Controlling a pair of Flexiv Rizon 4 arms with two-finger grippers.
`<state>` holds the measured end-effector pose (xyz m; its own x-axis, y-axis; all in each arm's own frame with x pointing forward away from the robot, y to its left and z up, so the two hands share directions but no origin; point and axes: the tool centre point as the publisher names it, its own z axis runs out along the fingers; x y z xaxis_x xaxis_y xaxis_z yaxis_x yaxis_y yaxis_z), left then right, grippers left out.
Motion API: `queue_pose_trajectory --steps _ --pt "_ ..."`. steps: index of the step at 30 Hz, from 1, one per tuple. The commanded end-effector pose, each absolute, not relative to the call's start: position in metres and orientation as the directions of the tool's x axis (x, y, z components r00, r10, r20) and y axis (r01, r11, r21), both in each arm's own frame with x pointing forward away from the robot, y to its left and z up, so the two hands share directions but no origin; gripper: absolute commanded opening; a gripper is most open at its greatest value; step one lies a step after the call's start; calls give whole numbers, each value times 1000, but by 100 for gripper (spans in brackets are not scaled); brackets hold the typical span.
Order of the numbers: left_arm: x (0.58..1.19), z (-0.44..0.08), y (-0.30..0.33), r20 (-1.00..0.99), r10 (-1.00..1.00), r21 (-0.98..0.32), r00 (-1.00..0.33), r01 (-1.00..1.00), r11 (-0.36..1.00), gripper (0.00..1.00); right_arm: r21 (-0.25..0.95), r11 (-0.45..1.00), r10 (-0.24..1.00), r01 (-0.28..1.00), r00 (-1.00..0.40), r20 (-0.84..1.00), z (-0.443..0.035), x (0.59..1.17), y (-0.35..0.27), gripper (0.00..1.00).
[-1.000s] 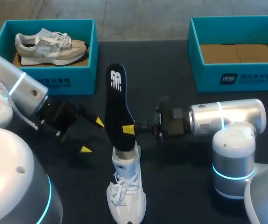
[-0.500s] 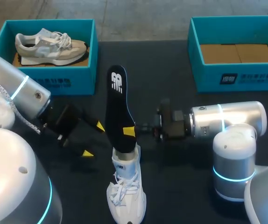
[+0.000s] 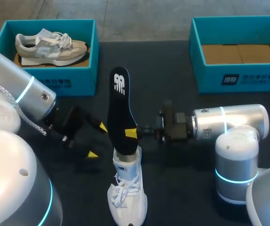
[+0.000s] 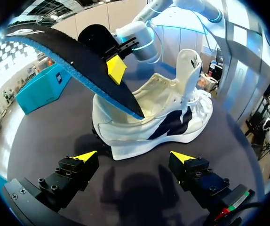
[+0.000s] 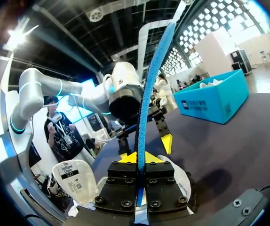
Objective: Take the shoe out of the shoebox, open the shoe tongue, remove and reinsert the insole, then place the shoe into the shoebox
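Observation:
A white sneaker (image 3: 127, 194) stands on the black table, toe toward the front edge. A black insole (image 3: 120, 106) with a blue underside rises out of its heel opening, its lower end still inside. My right gripper (image 3: 131, 133) is shut on the insole's lower part; in the right wrist view the insole (image 5: 150, 89) runs edge-on up from between the fingers of this gripper (image 5: 138, 158). My left gripper (image 3: 98, 140) stands open just left of the shoe, holding nothing. From the left wrist, the sneaker (image 4: 163, 122) and insole (image 4: 74, 56) lie ahead of the open left gripper (image 4: 132, 157).
A teal shoebox (image 3: 55, 81) at the back left holds a second, grey-beige sneaker (image 3: 50, 44). Another teal shoebox (image 3: 241, 77) at the back right shows only its cardboard floor. My right arm's elbow (image 3: 236, 150) stands at the right front.
My left gripper has moved a little to the right, closer to the shoe, still open. The right gripper and insole have barely shifted.

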<state>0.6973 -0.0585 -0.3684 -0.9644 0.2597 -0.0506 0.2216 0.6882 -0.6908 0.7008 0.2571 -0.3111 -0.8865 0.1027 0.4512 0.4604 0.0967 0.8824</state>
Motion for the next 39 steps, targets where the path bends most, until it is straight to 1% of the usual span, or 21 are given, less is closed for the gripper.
queue_pose_trajectory --steps 1,14,39 --pt "689 -366 -60 -62 248 -678 -967 223 700 100 883 96 104 460 -887 451 -312 701 258 0" --pt "689 -366 -60 -62 248 -678 -967 223 700 100 879 94 114 467 -882 457 -315 704 255 0" --pt "689 -366 -60 -62 248 -678 -967 223 700 100 921 81 89 381 -923 374 -307 706 259 0"
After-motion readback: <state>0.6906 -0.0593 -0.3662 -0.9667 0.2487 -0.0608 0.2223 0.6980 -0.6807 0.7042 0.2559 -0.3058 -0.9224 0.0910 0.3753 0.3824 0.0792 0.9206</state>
